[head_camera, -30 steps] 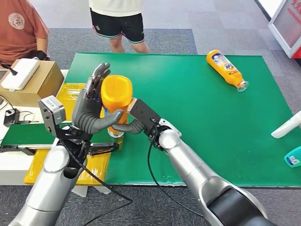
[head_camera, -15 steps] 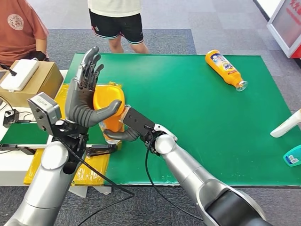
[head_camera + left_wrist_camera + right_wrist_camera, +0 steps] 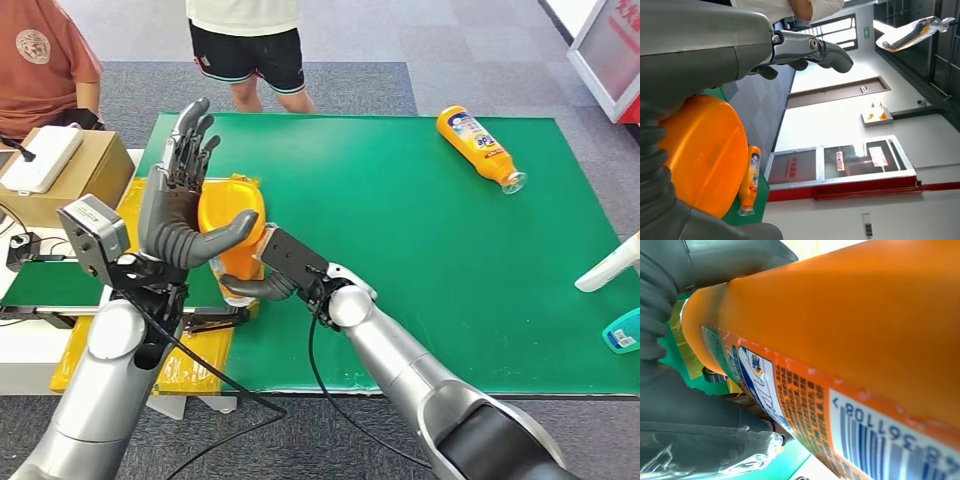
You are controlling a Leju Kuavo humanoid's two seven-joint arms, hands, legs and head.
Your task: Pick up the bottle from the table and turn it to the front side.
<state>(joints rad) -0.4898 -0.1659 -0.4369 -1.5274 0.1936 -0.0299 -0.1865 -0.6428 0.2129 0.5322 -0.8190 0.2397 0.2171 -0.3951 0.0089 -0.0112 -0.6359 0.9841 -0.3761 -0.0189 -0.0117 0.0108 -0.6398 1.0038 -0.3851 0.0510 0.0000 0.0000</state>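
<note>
1. The orange bottle (image 3: 230,228) is held up in the air above the near-left corner of the green worktop (image 3: 423,260), its broad orange base turned toward the head camera.
2. The right hand (image 3: 260,285) grips the bottle from below and beside, its dark fingers (image 3: 245,290) wrapped around the lower part of the body; in the right wrist view the bottle's label and barcode (image 3: 874,425) lie right against that hand.
3. The left hand (image 3: 177,205) is up against the left side of the bottle with its fingers (image 3: 189,140) spread and pointing upward, apart from each other; its thumb (image 3: 226,238) lies across the front of the orange body. I cannot tell whether this hand bears any of the bottle's weight.
4. In the left wrist view the orange base (image 3: 702,152) sits just beside the ribbed cover of the left hand, with the fingers extended past it.
5. A second orange bottle (image 3: 481,148) lies on its side on the worktop, well apart from the held bottle, toward the far-right corner.
6. At the right edge of the worktop, far from the held bottle, a white object (image 3: 607,265) and a teal object (image 3: 623,333) show in part.
7. Left of the held bottle stands a cardboard box (image 3: 72,180) with a white device (image 3: 41,155) on top.
8. Beyond the worktop, behind the held bottle, a person in dark shorts (image 3: 245,50) stands; another person in an orange shirt (image 3: 41,60) is behind the cardboard box.
</note>
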